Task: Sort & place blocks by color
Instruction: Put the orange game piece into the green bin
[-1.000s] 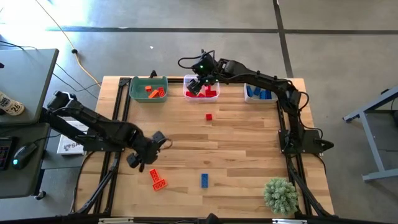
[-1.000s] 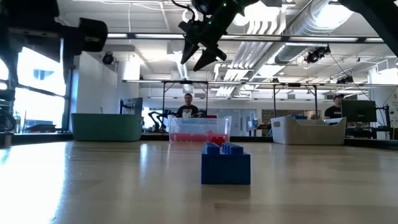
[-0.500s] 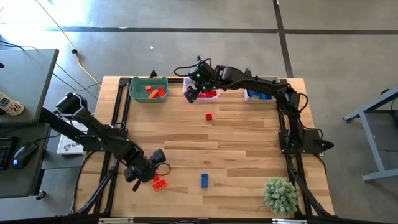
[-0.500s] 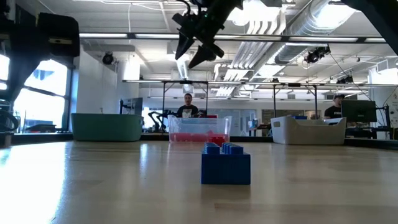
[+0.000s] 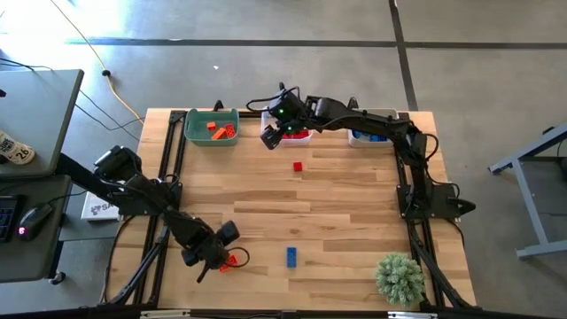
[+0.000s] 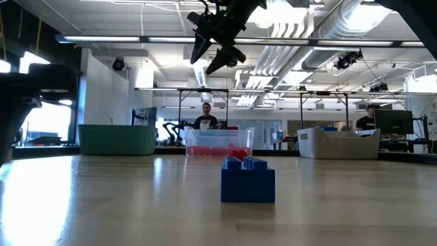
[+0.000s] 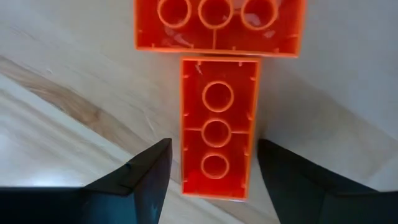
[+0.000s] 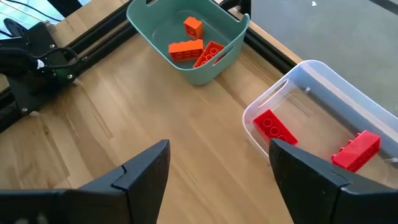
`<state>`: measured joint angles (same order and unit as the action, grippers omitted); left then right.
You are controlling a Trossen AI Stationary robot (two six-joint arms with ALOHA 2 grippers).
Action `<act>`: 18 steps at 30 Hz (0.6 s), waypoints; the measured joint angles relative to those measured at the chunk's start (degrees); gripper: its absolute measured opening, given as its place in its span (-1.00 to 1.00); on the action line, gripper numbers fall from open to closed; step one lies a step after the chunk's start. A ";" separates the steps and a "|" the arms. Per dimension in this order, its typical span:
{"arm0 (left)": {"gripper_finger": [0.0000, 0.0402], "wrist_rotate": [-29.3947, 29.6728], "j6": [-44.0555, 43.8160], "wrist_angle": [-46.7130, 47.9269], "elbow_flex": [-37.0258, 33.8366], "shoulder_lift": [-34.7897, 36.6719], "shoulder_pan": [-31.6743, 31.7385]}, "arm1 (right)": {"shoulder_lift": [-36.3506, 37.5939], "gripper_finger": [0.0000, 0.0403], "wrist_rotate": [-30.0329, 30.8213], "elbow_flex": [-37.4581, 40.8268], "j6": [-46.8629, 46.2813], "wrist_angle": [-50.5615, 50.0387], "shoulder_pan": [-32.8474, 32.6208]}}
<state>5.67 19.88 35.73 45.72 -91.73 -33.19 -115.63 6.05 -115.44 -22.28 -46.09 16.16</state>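
Left gripper (image 7: pixel 211 171) low over the near-left part of the table (image 5: pixel 354 213), fingers spread, straddling an orange brick (image 7: pixel 219 127). The brick lies between the two dark fingers (image 7: pixel 140 177) with a gap on either side, so nothing is pinched yet; its long axis runs straight ahead of the gripper, parallel to the fingers, its long sides facing the pads, so a plain closing should take it across its narrow width. It rests hollow side up, showing three round tubes in a row inside thin glossy plastic walls. A second orange brick (image 7: pixel 219 25), also upside down, lies crosswise just beyond the far end of the first, touching or nearly so, the two forming a T; a grip should stay clear of it. In the high view the left gripper (image 5: pixel 215 254) covers most of this pair (image 5: pixel 232 260). Right gripper (image 5: pixel 273 135), also spread and empty, hangs high over the near edge of the clear bin (image 5: pixel 301 135), well apart from these bricks; the left arm is plainly the nearer. Ahead of the right gripper's fingers stand the green bin (image 8: pixel 186 46) with three orange bricks and the clear bin (image 8: pixel 323 124) with red ones. One red brick (image 5: pixel 298 166) and one blue brick (image 5: pixel 291 257) lie loose on the smooth wood planks.
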 joint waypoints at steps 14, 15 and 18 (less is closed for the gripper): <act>-0.48 -0.68 -11.60 1.29 1.44 -1.66 0.11 | 0.00 0.29 2.69 0.00 0.70 -0.93 -0.59; -0.48 -0.68 -12.26 1.16 1.50 -1.68 0.27 | 0.00 0.29 2.73 0.00 0.74 -1.23 -0.59; -0.48 -1.18 -14.44 1.79 1.56 -1.70 1.04 | 0.00 0.29 2.72 0.00 0.87 -2.31 -0.63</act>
<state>4.49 5.43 37.52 47.28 -93.43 -32.14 -115.63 8.78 -115.44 -21.41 -48.39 15.53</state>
